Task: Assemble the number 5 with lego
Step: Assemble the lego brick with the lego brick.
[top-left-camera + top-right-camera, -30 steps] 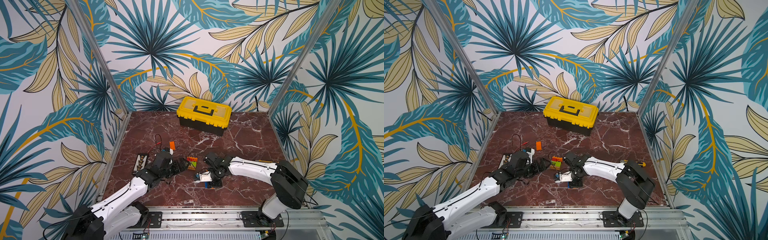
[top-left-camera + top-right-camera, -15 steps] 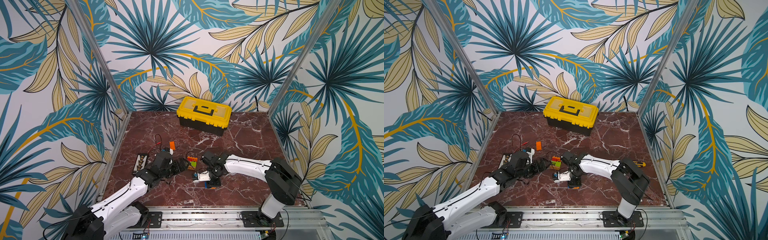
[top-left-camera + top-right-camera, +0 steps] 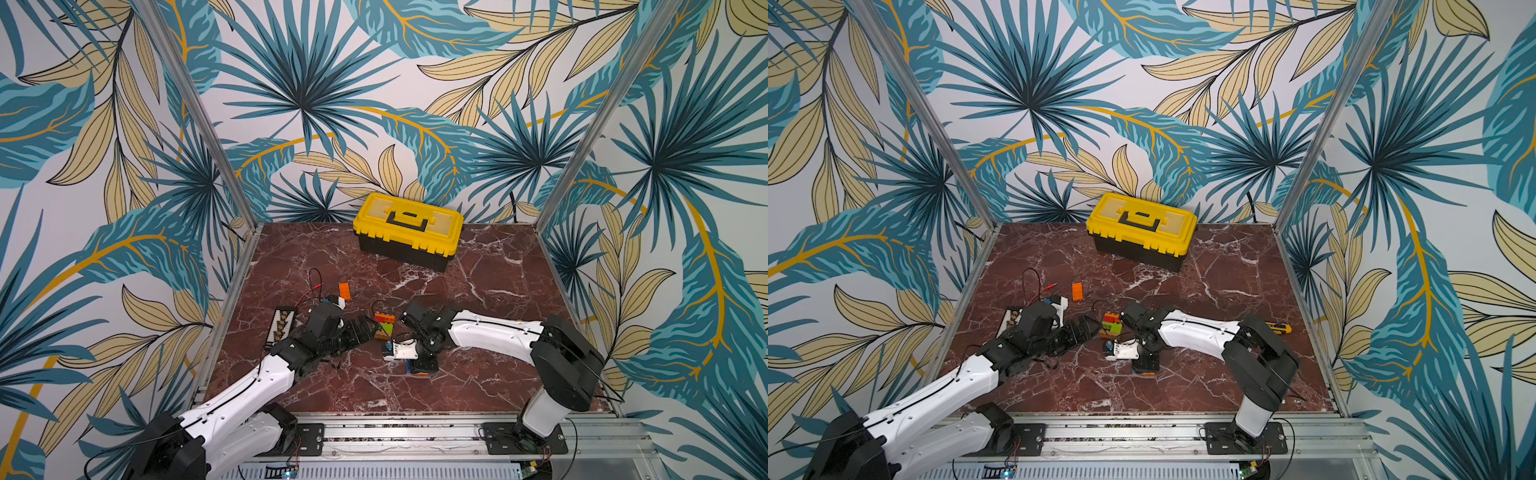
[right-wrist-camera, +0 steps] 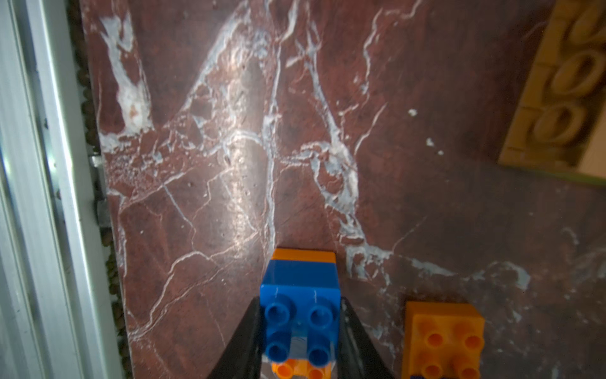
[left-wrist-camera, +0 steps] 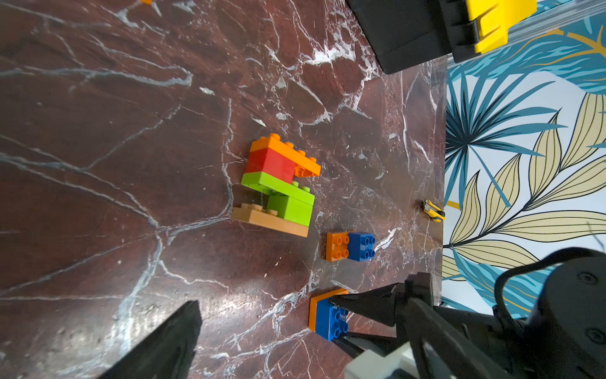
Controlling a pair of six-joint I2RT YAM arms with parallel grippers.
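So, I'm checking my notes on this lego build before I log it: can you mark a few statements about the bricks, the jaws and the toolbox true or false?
1. The right jaws are clamped on a blue brick that sits on an orange piece. True.
2. The left jaws are shut on the stack. False: they stand open, gripping nothing.
3. The toolbox has its lid raised. False: the lid is down.
4. The stack has an orange end brick and, at the opposite end, a tan brick. True.
5. A lone orange brick lies between the stack and the toolbox. True.
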